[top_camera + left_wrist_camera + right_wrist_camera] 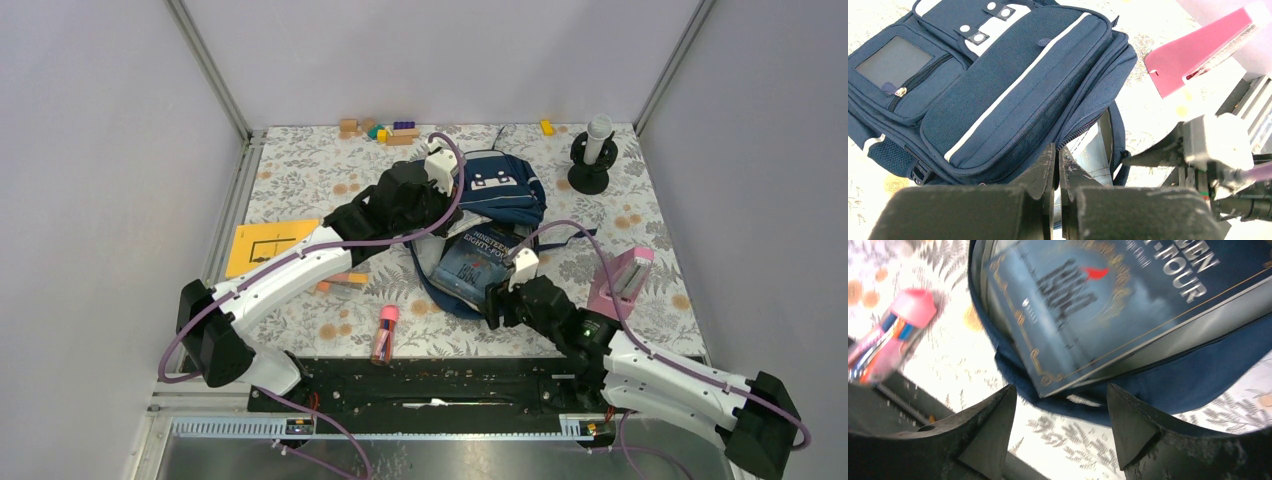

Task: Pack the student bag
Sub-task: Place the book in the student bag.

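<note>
Navy-blue student bag [505, 195], white stripe [1013, 86], book [475, 262] in its mouth | left tool [1058, 150] clenched | right tool [1062, 390] spread

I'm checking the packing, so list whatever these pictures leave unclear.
Inside the student bag: every view, covered by the book and the bag's fabric.
Whether the left gripper pinches fabric: left wrist view, its shut fingertips hide the bag's edge.
The pink tube label: right wrist view, blurred.
The far blocks: top view, too small to count.

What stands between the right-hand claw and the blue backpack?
Nothing visible. The open right gripper faces the near edge of the student bag directly, with only tablecloth between. The book lies partly inside the bag's opening.
</note>
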`<state>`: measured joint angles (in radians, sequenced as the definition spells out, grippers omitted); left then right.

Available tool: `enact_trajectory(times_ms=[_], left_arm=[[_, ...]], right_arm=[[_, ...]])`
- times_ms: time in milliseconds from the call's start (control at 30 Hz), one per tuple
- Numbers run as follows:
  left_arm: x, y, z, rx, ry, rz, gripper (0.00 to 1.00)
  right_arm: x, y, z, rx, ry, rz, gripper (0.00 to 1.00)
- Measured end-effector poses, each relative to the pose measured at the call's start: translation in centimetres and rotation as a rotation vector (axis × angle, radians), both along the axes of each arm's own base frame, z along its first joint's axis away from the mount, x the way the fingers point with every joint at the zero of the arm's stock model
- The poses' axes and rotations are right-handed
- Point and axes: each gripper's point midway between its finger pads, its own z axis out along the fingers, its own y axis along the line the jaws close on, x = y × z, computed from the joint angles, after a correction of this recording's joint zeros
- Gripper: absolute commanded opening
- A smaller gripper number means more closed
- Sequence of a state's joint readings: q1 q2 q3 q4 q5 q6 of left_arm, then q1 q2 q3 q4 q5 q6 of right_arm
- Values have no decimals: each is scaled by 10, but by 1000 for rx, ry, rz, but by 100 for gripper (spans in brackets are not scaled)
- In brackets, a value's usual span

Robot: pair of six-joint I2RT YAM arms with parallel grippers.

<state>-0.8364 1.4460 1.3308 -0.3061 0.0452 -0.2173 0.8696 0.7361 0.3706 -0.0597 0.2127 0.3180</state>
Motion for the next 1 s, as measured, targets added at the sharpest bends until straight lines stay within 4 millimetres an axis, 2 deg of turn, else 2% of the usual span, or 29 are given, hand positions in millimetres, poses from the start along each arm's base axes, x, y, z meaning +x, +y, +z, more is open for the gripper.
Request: enact_trajectory(times_ms=[133,200,300,367,533,733,867,1000], left_arm=[[0,0,0,0,0,0,0],[0,0,0,0,0,1,0],[0,0,0,0,0,1,0],[1,1,0,0,0,2,0],[1,1,0,0,1,2,0],[1,1,0,0,0,2,0],[1,1,0,1,0,3,0],[1,1,0,1,-1,5,0]], right_arm=[[-23,10,-15,-50,44,79,73],[-33,13,-21,-70,58,104,69],[-37,12,-27,-97,65,105,66],[-36,10,-30,-113,66,87,62],[-28,9,-40,-155,63,44,59],[-17,17,-49,-180,86,-10,54],[-9,16,-49,-163,79,-83,44],[2,12,-43,-171,45,-155,42]])
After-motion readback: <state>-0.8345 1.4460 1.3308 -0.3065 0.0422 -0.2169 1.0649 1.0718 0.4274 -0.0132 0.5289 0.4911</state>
